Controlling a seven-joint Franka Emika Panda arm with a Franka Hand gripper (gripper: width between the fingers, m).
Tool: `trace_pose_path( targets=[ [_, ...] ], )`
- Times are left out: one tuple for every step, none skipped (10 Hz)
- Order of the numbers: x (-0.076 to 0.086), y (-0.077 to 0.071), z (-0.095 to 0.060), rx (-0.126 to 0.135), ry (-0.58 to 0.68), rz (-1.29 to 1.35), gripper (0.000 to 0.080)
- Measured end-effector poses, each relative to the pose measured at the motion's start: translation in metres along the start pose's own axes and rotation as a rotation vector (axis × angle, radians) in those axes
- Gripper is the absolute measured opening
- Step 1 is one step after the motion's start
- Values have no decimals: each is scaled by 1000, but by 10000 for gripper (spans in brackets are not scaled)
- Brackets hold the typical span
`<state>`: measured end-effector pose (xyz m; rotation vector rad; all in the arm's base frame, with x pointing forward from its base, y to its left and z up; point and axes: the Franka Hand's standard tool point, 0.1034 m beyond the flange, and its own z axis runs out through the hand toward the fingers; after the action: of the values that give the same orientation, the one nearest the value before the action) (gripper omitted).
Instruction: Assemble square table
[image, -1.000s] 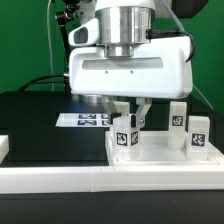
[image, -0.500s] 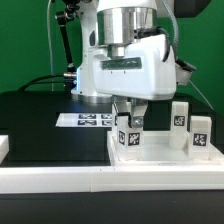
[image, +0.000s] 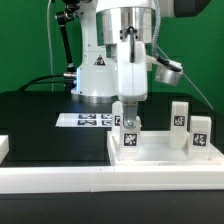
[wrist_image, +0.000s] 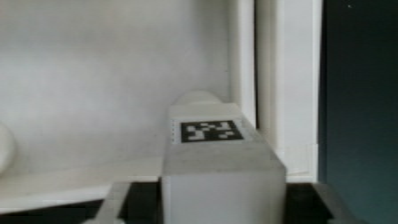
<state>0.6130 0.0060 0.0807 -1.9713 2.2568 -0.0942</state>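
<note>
Here the gripper (image: 128, 122) clamps its narrow jaws around an upright tagged leg (image: 128, 138) (wrist_image: 217, 150), fingers at its twelve o'clock.

the square tabletop (image: 165, 157) lies flat, a white slab with a raised rim. one white tagged leg (image: 128, 133) stands upright on the slab near its corner on the exterior view's left. two more tagged legs (image: 179, 116) (image: 199, 131) stand upright at the slab's opposite side.
</note>
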Motion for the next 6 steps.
trace_pose_path(
  targets=[
    [0, 0, 0, 1, -1, 28, 290],
    [0, 0, 0, -1, -2, 59, 290],
    [0, 0, -1, -5, -3, 55, 295],
    [0, 0, 0, -6, -3, 46, 295],
    [0, 0, 0, -6, -3, 13, 489],
    [0, 0, 0, -6, -3, 13, 595]
  ],
)
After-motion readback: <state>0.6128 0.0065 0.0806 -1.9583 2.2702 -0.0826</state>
